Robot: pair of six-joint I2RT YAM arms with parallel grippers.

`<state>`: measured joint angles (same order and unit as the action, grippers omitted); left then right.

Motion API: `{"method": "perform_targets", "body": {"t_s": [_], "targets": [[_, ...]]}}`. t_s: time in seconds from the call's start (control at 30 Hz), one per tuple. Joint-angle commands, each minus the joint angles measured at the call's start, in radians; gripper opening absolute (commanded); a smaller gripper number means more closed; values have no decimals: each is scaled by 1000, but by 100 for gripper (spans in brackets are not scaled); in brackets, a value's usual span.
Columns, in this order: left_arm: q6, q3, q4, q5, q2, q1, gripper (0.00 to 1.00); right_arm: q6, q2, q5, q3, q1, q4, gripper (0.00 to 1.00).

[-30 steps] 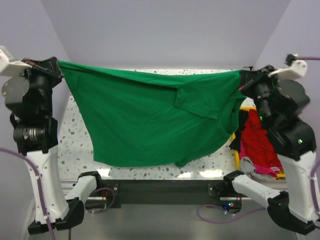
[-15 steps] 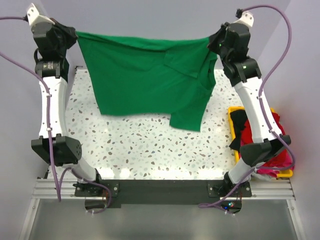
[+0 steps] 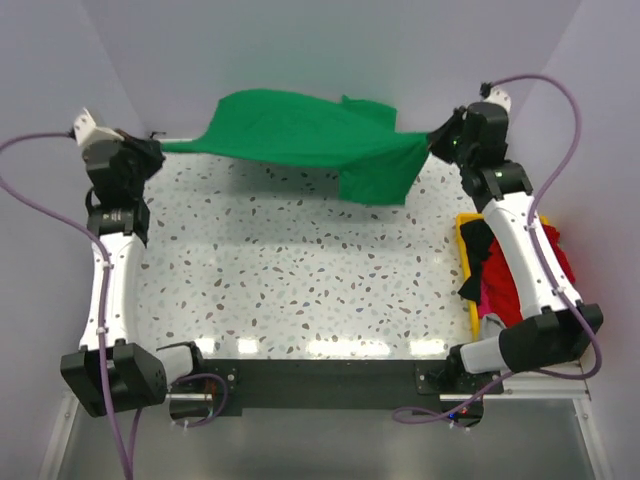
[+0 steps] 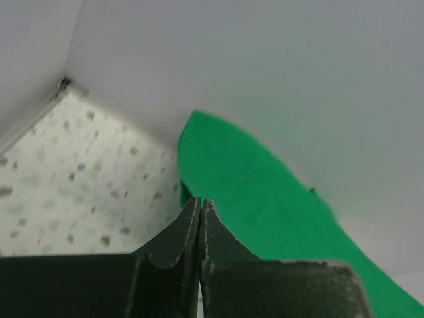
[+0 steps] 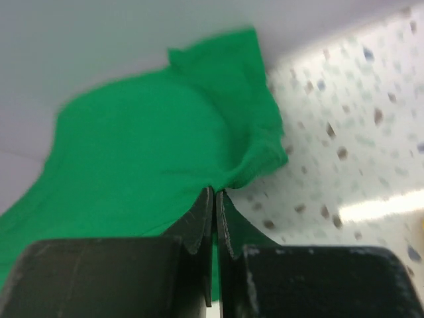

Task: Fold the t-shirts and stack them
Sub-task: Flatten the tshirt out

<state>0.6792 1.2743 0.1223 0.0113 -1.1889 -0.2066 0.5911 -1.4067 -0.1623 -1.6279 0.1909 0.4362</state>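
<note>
The bright green t-shirt hangs stretched in the air over the far edge of the table, spread nearly flat, with one flap drooping at the right. My left gripper is shut on its left corner and my right gripper is shut on its right corner. In the left wrist view the jaws are pressed together with the green cloth running off to the right. In the right wrist view the shut gripper pinches a bunched edge of the shirt. Other t-shirts, red and black, lie in the bin.
A yellow bin stands at the table's right edge, piled with clothes, some pink near its front. The speckled white tabletop stretches between the arms. Grey walls close in on the back and both sides.
Both arms have swung down and away from me with the green shirt. It hung as a curtain before; now it floats nearly flat above the table's far edge.
</note>
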Motion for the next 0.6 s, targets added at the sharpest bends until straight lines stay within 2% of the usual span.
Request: {"method": "perform_targets", "body": {"t_s": [0.0,0.1,0.2,0.3,0.33,0.47,0.57], "targets": [[31,-229,-29,-8,-3,-5,0,18,-41,76,192,-37,21,0],[46,-387,-44,-8,-29,-5,0,7,-150,102,276,-45,12,1],[51,-483,-67,-1,-111,-5,0,-10,-306,130,283,-45,27,14],[49,-501,-41,12,-205,-5,0,-25,-415,136,278,-45,65,36],[59,-503,-24,13,-221,-5,0,-21,-423,136,289,-47,64,50],[82,-538,-13,13,-230,-5,0,1,-341,96,454,-44,4,71],[95,-566,-6,-4,-192,-7,0,19,-214,95,585,-44,-28,72]]}}
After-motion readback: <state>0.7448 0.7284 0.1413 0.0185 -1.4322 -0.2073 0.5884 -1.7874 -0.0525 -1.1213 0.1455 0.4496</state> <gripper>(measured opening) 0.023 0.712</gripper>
